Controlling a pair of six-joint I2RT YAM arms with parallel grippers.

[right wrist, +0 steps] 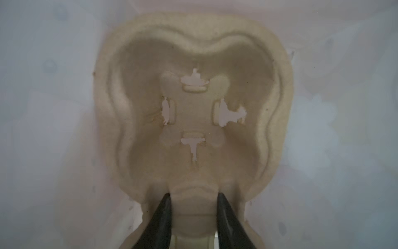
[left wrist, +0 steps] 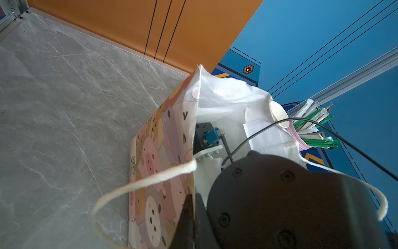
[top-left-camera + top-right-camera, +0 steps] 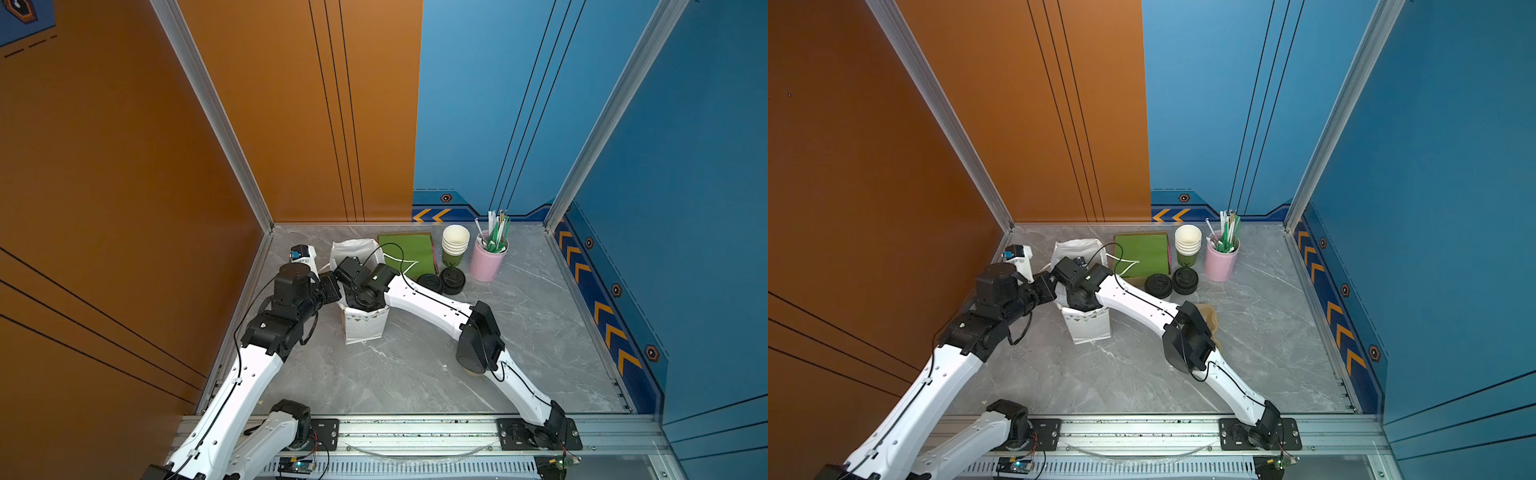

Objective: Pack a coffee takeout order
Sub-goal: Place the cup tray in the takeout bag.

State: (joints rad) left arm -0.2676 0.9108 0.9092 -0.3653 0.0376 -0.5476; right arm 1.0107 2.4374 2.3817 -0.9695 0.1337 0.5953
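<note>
Early stage: only the carrier (image 1: 193,114) is in the bag (image 3: 365,328).
In both top views the cups (image 3: 456,237), lids (image 3: 452,281) and green napkins (image 3: 409,246) sit on the table (image 3: 415,374) behind the bag, not yet packed. In the left wrist view the left tool (image 2: 192,202), pressed together, pinches the bag's rim. In the right wrist view the right tool (image 1: 195,207) pinches the carrier's middle ridge deep inside the bag.

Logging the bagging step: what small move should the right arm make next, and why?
Probably open the right pincer and let go: it grips the pulp carrier by its middle ridge inside the paper bag, white bag floor shows through its holes, and the left pincer pinches the rim.
</note>
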